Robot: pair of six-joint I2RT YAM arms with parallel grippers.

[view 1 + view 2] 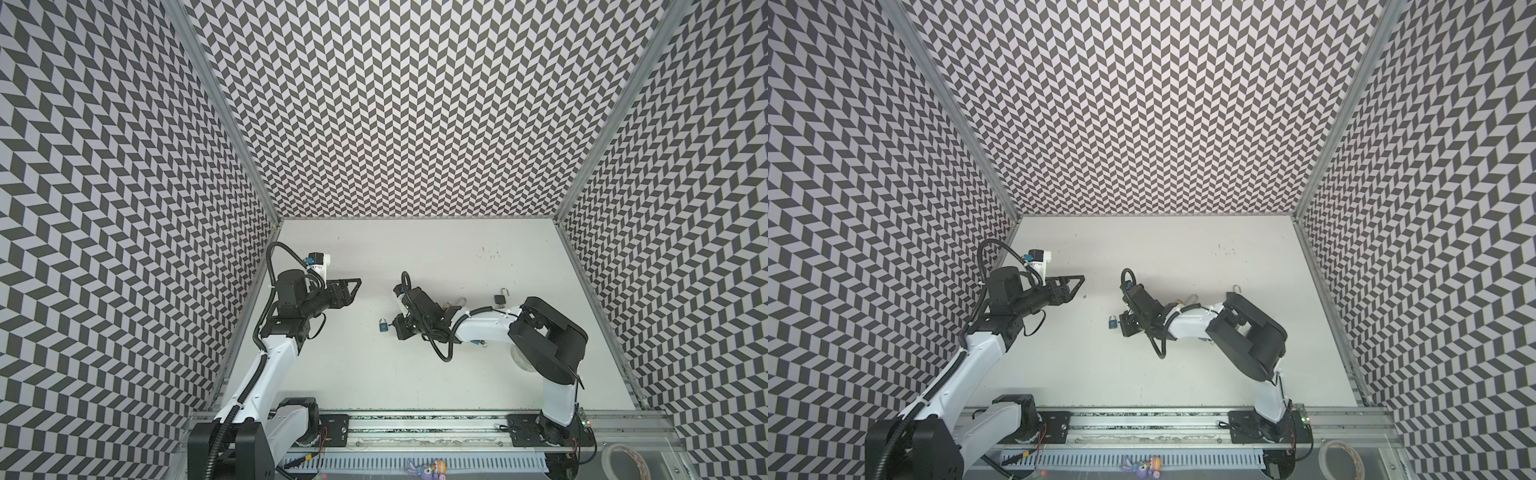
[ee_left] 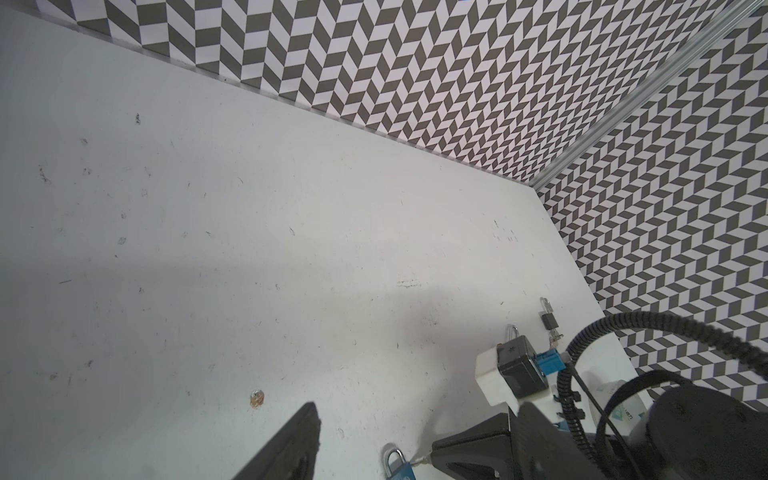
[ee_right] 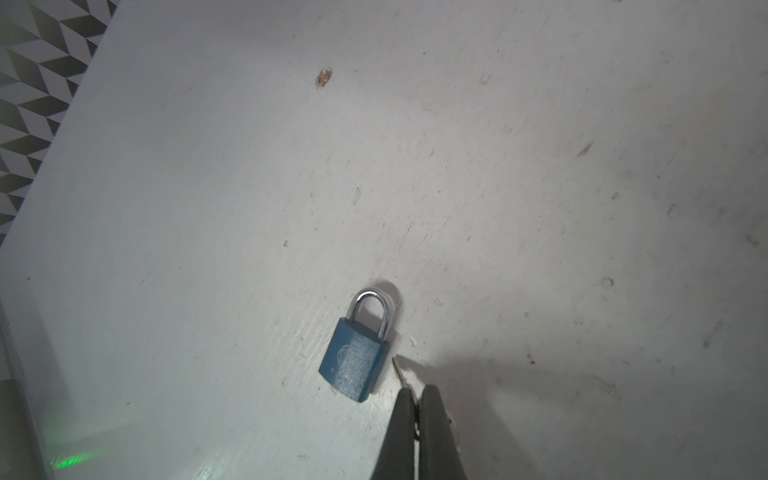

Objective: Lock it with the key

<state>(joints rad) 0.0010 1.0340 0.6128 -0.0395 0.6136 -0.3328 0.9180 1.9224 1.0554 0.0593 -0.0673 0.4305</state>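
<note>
The far half of the worktop [image 1: 415,249] lay bare across its whole width, and an open lane ran between the left end effector [image 1: 353,287] and the blue padlock [image 1: 383,325]. The right end effector [image 3: 417,392], clamped on a key [image 3: 400,368], crowded that padlock's right side. Its arm [image 1: 482,328] barred the right middle, with a black padlock [image 1: 500,300] just beyond. The near strip before the rail [image 1: 415,424] lay open.
</note>
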